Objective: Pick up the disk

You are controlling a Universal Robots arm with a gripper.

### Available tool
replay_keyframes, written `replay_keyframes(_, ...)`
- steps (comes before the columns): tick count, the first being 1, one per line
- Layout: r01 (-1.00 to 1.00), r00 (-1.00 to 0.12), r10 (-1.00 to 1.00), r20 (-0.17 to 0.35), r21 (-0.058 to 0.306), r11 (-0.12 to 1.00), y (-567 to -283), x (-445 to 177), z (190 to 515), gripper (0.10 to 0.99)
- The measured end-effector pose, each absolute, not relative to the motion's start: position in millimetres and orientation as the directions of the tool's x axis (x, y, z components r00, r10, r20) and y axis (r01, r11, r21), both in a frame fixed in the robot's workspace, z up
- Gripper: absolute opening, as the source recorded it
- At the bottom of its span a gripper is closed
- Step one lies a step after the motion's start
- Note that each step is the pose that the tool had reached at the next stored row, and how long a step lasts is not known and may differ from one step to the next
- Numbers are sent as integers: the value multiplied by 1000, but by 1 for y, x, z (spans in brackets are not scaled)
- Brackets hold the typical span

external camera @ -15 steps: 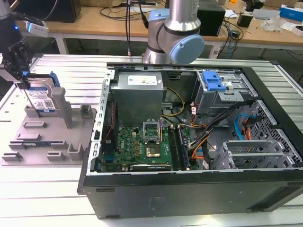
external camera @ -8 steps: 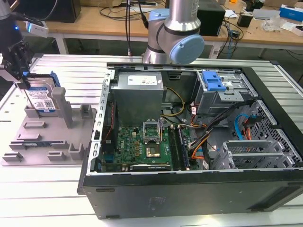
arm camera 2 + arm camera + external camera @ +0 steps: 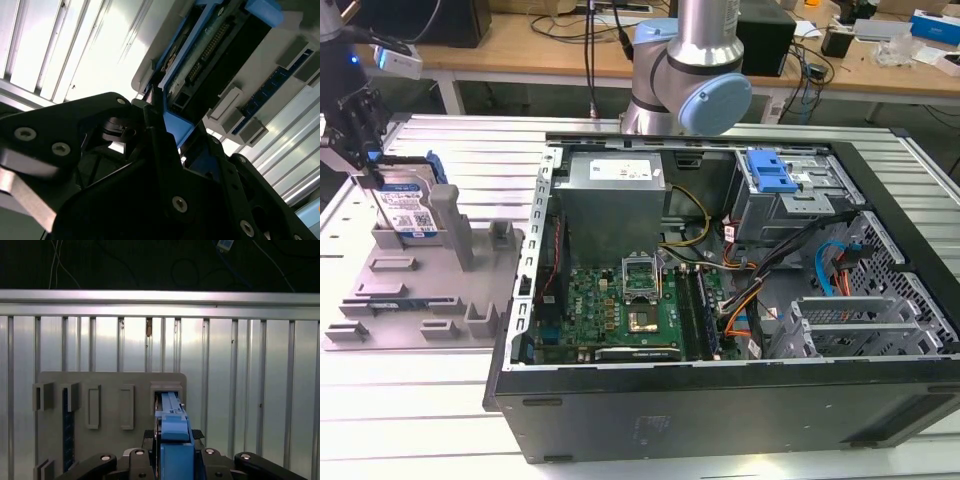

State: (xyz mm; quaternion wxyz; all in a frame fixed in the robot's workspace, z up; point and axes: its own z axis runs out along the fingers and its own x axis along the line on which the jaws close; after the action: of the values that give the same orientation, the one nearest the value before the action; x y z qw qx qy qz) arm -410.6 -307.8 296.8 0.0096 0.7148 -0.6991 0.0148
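Jaws clamped on the disk; in the first wrist view 1 black finger sits against each broad face of the disk, with the blue side rail running away between them; in the second wrist view a finger lies along the same rail, no gap visible at the contact.

Disk stands on edge, upright, at the far corner of the grey fixture on the exterior view's left; white-and-blue label faces the exterior camera; dark underside with its row of connector pins shows in the second wrist view. Lower edge is at the fixture's slot; cannot tell whether it is seated or raised free.

1 tall grey post stands just beside the disk on the exterior view's right; a shorter post stands farther that way. A narrow blue board sits on edge in another slot of the fixture, well apart from the disk.

Fixture lies flat on the ribbed aluminium tabletop. To the exterior view's right, touching or just beside the fixture, an open computer case lies on its side; green mainboard inside; blue bracket on the drive cage at the back. Arm's base joints rise behind the case.
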Motion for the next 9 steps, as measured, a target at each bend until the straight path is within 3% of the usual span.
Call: replay_keyframes(9, -1000, 22, -999, 32, -7, -22, -309, -411, 298, 369)
